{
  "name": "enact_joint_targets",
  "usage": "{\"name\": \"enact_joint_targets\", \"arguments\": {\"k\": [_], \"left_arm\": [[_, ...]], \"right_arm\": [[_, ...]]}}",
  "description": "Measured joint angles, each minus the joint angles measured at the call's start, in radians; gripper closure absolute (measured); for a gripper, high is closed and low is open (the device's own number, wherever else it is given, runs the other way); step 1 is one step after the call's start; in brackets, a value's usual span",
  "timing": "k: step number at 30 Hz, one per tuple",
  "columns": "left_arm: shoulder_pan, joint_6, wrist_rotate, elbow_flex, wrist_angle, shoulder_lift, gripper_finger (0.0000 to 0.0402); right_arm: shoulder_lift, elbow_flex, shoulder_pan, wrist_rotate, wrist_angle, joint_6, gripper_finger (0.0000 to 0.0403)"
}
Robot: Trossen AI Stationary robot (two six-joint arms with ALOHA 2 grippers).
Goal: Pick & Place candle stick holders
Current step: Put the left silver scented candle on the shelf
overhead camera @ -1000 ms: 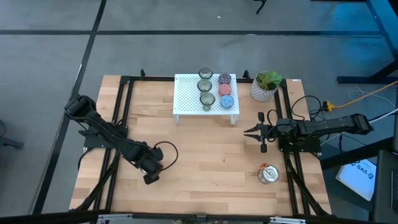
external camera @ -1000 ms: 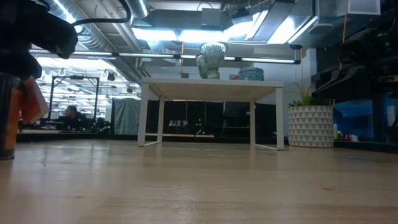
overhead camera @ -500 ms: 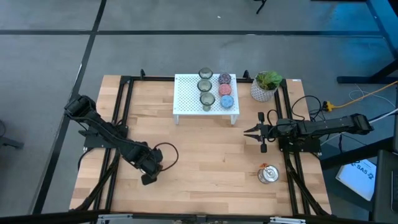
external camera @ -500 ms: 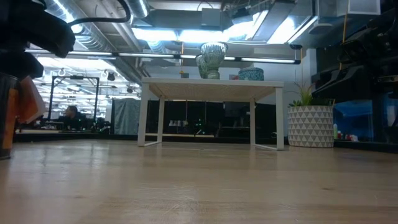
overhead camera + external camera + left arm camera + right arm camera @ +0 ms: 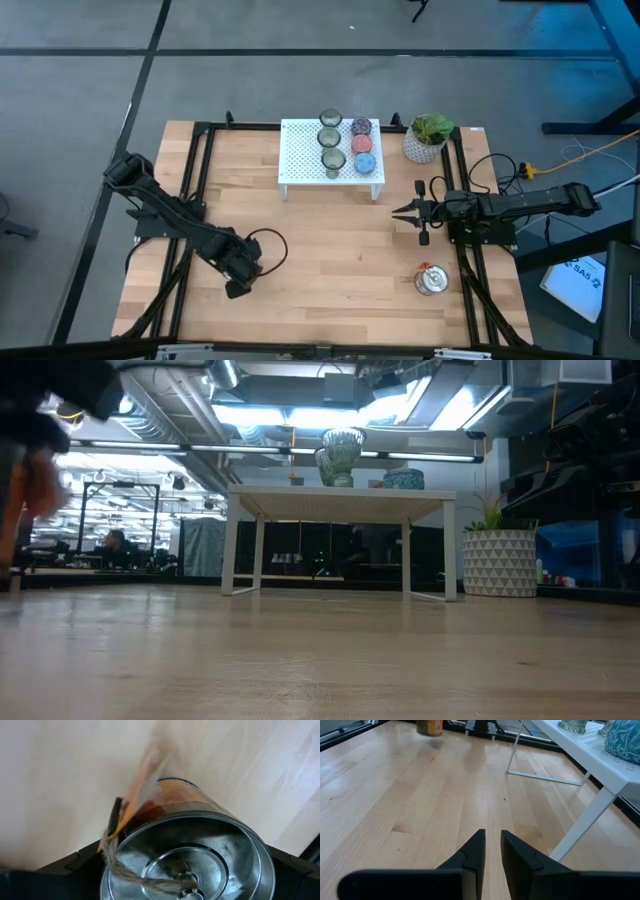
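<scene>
The left pincer [image 5: 237, 287] is low over the table [image 5: 330, 250], at about 8 o'clock from the table's middle, and it pinches a shiny silver holder [image 5: 185, 860] between its two dark fingers. In the left wrist view the open mouth of this cup faces the camera; inside are a round metal part and a piece of rough twine [image 5: 150, 881] that hangs over the rim. An orange-brown label goes around the outside of the cup, but its writing cannot be read.

The right pincer [image 5: 419, 212] hovers at about 3 o'clock from the middle, with its fingers [image 5: 475, 852] nearly pressed together, only a thin gap between them, and nothing held.

The second silver holder [image 5: 431, 279] stands on the table at about 4 o'clock, near the right edge.

The white perforated rack [image 5: 330, 152] stands at 12 o'clock. On it are two rows of cups: three olive-clear glass holders [image 5: 329, 139] in one row, and just beside them the purple holder [image 5: 360, 126], the pink holder [image 5: 362, 144] and the blue holder [image 5: 364, 162]. The white pot with a green plant [image 5: 428, 138] stands at about 1 o'clock, beside the rack.
</scene>
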Motion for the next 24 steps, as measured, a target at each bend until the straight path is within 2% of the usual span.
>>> {"name": "enact_joint_targets", "arguments": {"k": [6, 16, 24], "left_arm": [[0.029, 0.02, -0.017, 0.147, -0.156, -0.001, 0.0046], [0.175, 0.117, -0.019, 0.398, -0.42, -0.002, 0.0046], [0.291, 0.182, -0.04, 0.613, -0.532, -0.002, 0.0046]], "right_arm": [[0.0, 0.0, 0.0, 0.0, 0.0, 0.0, 0.0339], [0.0, 0.0, 0.0, 0.0, 0.0, 0.0, 0.0339], [0.0, 0.0, 0.0, 0.0, 0.0, 0.0, 0.0339]]}}
